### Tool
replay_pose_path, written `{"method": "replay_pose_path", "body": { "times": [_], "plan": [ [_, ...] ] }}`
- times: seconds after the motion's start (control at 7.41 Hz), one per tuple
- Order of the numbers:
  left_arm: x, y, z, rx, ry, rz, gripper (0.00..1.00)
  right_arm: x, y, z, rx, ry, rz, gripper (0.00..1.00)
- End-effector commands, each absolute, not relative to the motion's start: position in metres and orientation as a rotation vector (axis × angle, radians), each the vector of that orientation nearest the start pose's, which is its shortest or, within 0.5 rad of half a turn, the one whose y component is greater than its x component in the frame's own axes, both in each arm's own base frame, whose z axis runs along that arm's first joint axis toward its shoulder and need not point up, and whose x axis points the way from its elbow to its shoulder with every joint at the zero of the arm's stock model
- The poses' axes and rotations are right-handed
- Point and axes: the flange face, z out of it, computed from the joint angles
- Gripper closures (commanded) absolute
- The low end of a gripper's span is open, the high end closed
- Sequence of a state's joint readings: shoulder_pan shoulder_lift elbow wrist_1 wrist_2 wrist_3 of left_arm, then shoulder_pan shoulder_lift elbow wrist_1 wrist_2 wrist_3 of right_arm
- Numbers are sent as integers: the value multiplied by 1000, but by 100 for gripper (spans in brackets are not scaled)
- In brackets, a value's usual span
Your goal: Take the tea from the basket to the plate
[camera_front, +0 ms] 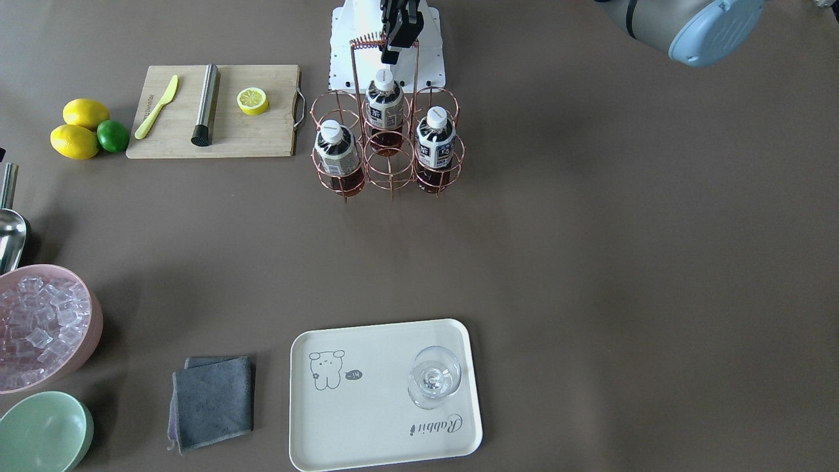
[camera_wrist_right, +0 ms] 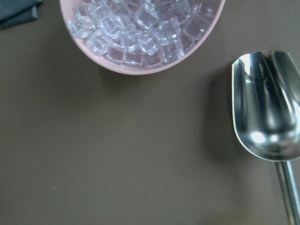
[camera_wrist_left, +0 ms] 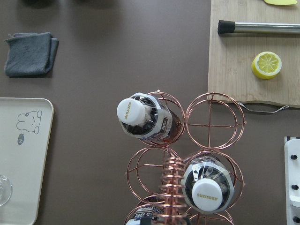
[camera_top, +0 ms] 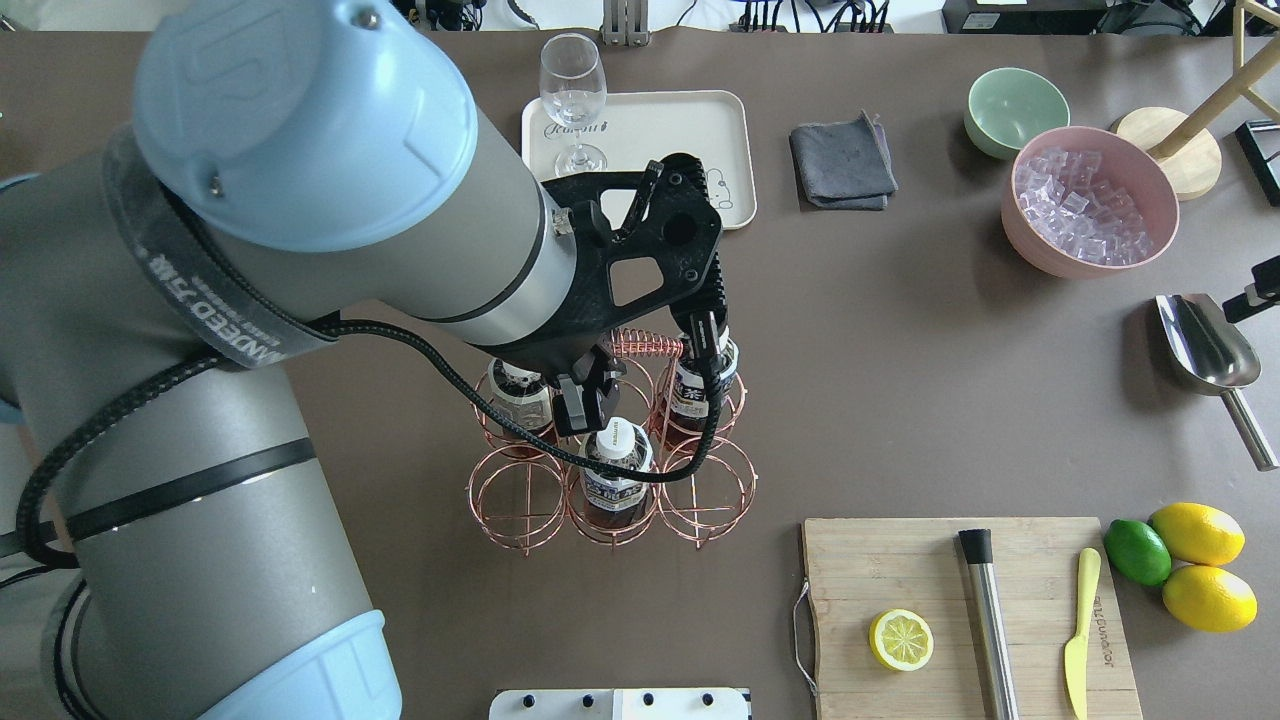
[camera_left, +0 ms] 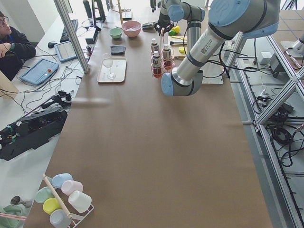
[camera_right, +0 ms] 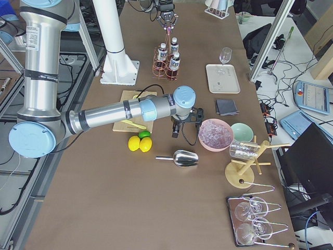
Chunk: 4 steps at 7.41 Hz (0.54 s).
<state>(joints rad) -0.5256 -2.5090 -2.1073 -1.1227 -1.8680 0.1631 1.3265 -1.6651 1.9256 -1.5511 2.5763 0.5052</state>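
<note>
Three tea bottles (camera_front: 384, 105) (camera_front: 337, 154) (camera_front: 434, 141) with white caps stand in the copper wire basket (camera_front: 389, 172) near the robot's base. My left gripper (camera_front: 396, 49) hangs at the basket's handle, above the bottle nearest the base (camera_top: 615, 465). It is nearly closed and grips the handle. The left wrist view looks down on two caps (camera_wrist_left: 136, 111) (camera_wrist_left: 207, 194). The cream plate (camera_front: 367, 419) lies at the far edge of the table. My right gripper (camera_top: 1258, 292) shows plainly in the right view, between the ice bowl and the scoop, and its jaws are open.
A wine glass (camera_front: 434, 377) stands on the plate. A grey cloth (camera_front: 213, 400), a green bowl (camera_front: 42, 432) and a pink bowl of ice (camera_front: 39, 324) lie beside it. There are also a steel scoop (camera_top: 1205, 345), a cutting board (camera_front: 262, 131) with a lemon half, and whole lemons (camera_front: 75, 141).
</note>
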Motion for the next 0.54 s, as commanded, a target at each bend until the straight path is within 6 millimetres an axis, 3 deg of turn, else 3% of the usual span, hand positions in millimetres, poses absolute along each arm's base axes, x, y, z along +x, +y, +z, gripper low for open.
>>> {"method": "replay_pose_path", "body": {
  "times": [0.0,0.4],
  "plan": [
    [395,-346,-9,844,737,1205,100,-144,-516,417,-281,-1069,270,1],
    [401,-351,3,824,726,1205,100,-227,-536,336,-401,-1071,346,1]
  ]
}}
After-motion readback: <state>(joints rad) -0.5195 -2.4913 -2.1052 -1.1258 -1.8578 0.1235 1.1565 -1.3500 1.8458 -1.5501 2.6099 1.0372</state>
